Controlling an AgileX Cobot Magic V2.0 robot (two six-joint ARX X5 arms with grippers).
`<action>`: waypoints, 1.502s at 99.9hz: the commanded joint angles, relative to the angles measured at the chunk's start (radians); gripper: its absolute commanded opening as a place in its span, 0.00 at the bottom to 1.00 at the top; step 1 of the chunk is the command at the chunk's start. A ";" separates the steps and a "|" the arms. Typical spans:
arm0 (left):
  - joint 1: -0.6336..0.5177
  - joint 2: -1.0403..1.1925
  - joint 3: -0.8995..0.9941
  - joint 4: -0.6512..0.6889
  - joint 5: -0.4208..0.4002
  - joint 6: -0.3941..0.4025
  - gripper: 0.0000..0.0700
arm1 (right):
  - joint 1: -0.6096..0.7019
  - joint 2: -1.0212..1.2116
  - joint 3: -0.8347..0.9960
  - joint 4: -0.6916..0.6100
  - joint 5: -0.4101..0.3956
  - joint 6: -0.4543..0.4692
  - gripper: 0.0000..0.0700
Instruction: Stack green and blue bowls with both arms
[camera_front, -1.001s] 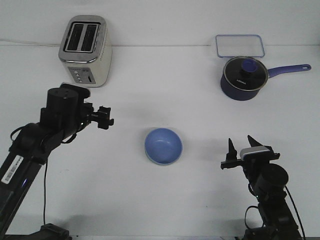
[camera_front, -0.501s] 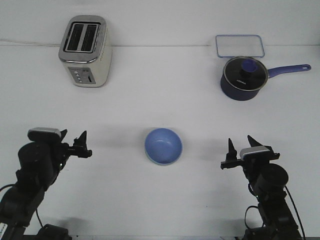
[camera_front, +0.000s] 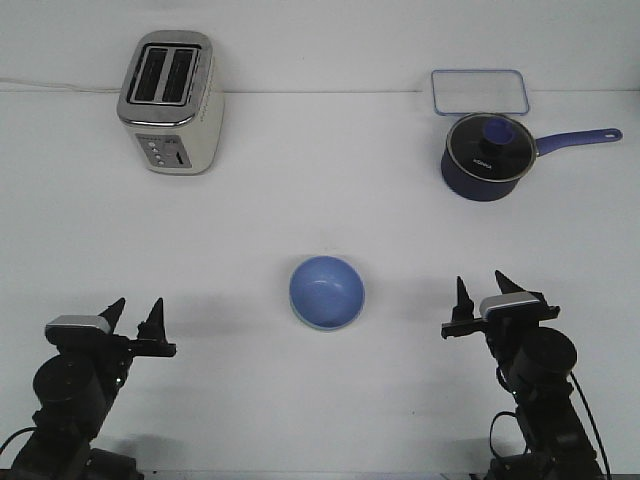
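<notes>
Two grippers sit low at the near edge of the white desk (camera_front: 250, 180), both with jaws spread apart and empty. One, the left gripper (camera_front: 134, 315), is at the near left; the other, the right gripper (camera_front: 483, 291), is at the near right. Between them, well apart from each, rests the blue bowl (camera_front: 327, 292), upright in the middle of the desk. No green bowl can be seen; whether it sits beneath the blue one cannot be told. Farther off are a toaster (camera_front: 170, 100) at far left and a dark saucepan (camera_front: 487, 157) with a clear lidded container (camera_front: 479, 91) at far right. Judging by this, stacking looks either finished or unconfirmed.
</notes>
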 joint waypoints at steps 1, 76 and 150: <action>-0.002 -0.003 0.011 0.031 -0.004 -0.007 0.62 | 0.002 0.005 -0.001 0.011 0.001 -0.001 0.64; -0.002 -0.003 0.012 0.029 -0.004 -0.021 0.01 | 0.002 0.005 -0.001 0.011 0.001 -0.001 0.00; -0.002 -0.003 0.012 0.030 -0.003 -0.021 0.01 | 0.002 0.005 -0.001 0.011 0.001 -0.001 0.00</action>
